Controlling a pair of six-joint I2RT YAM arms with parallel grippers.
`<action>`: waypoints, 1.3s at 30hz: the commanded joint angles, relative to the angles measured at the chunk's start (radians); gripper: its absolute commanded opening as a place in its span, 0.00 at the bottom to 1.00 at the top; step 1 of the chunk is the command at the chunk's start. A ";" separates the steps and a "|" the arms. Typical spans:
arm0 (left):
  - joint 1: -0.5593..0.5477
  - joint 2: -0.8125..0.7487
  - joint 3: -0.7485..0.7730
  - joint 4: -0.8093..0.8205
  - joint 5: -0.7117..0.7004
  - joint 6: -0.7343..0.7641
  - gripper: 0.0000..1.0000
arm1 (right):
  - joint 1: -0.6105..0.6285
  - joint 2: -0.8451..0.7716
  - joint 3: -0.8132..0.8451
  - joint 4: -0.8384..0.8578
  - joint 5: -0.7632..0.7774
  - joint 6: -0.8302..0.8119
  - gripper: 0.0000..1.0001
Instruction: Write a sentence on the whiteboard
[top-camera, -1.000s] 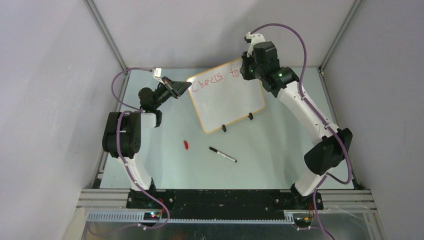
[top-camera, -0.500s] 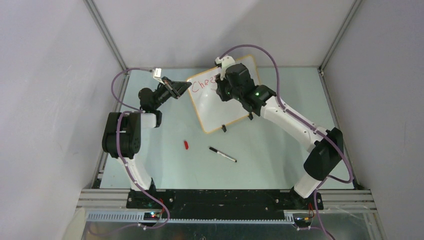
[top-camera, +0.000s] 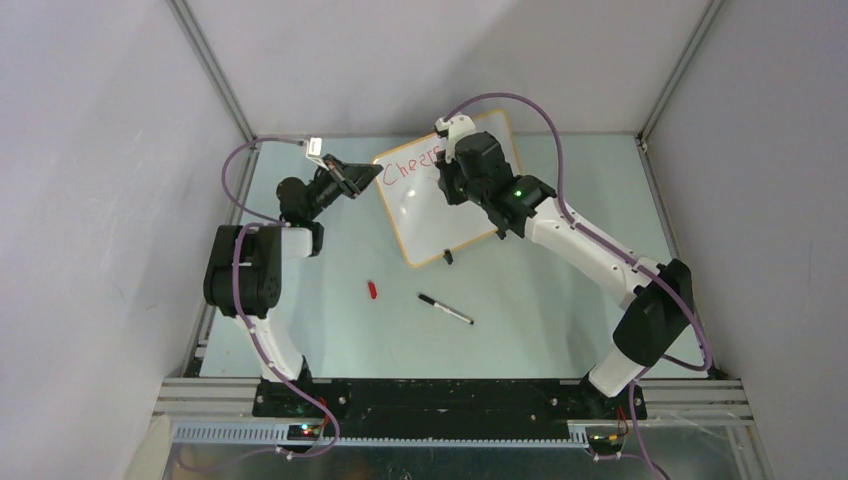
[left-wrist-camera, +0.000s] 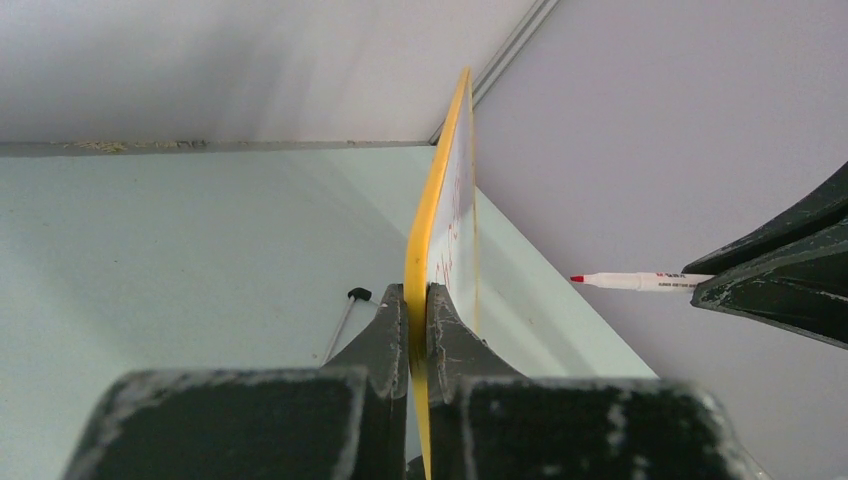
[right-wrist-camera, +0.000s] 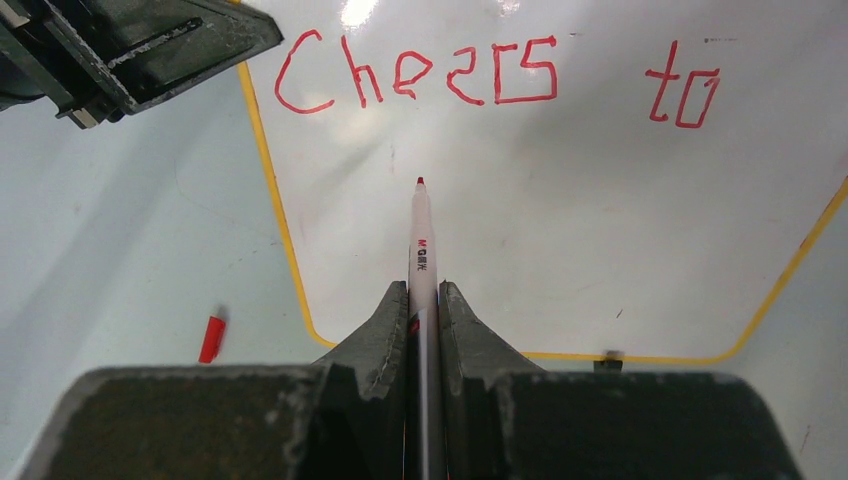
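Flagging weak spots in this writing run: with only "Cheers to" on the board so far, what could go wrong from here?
1. The large white orange-rimmed whiteboard is clamped by the left pincer at one edge only; marker pressure may flex or swing it, wobbling the strokes.
2. The thin white red-tipped marker sticks far out of the shut right pincer, so it might pivot or slide back on contact.

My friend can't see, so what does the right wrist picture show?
The right gripper has its jaws shut on a thin white marker pen with a red tip, aimed at a glossy white whiteboard with a yellow rim. Red handwritten letters reading "Cheers to" run along its top. A small red cap lies nearby.
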 joint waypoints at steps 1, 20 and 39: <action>-0.005 -0.030 -0.020 0.020 0.036 0.098 0.02 | 0.005 -0.047 0.003 0.039 0.017 -0.005 0.00; -0.005 -0.051 -0.053 0.022 0.016 0.126 0.46 | 0.006 -0.073 -0.013 0.014 0.046 -0.012 0.00; -0.004 -0.085 -0.140 0.094 -0.048 0.101 0.99 | 0.011 -0.084 0.006 0.002 0.014 -0.022 0.00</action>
